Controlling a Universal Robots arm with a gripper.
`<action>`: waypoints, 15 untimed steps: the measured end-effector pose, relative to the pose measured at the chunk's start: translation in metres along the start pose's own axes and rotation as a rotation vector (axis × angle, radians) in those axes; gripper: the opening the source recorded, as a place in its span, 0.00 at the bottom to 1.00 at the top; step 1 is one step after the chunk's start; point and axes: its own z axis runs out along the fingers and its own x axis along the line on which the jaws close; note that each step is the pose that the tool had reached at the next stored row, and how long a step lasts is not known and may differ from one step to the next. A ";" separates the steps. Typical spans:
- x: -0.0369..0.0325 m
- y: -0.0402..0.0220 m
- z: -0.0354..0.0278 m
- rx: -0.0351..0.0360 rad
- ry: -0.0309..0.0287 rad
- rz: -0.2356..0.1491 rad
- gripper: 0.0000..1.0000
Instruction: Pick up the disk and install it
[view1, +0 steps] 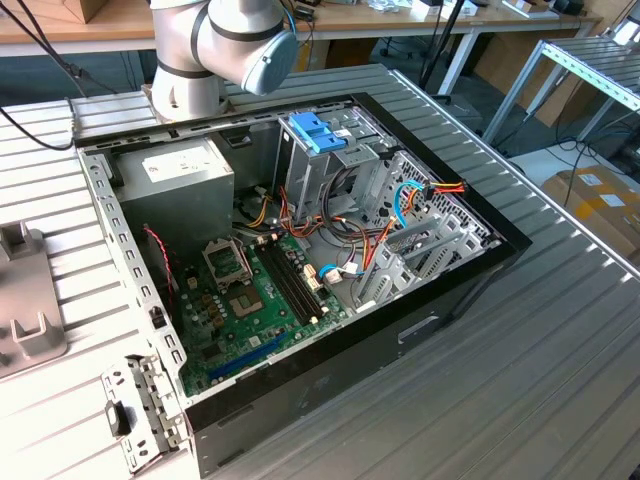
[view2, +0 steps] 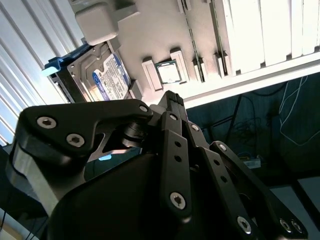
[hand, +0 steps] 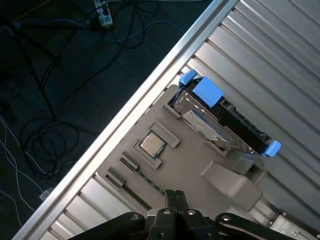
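On the grey tray (hand: 192, 167), disk (hand: 210, 125) propped on edge, claw (hand: 173, 195) closed, apart.

A robotics workshop: a robot arm (view1: 225, 45) beside an opened computer (view1: 420, 330) on a ribbed metal table (view1: 560, 380), with workbenches (view1: 400, 20) and cardboard boxes (view1: 600, 200) around.

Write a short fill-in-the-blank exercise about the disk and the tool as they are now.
1. The side rails of the disk are light ___.
2. The disk sits in a grey holder, and the tool holds ___.
3. Beside the disk, the holder carries a small square ___.
Missing words: blue; nothing; chip.
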 end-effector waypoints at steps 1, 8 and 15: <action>0.0000 0.0000 0.0000 0.0000 0.0000 -0.002 0.11; 0.0000 0.0000 0.0000 -0.0006 0.0012 -0.026 0.11; 0.0000 0.0000 0.0000 -0.0011 0.0020 -0.046 0.11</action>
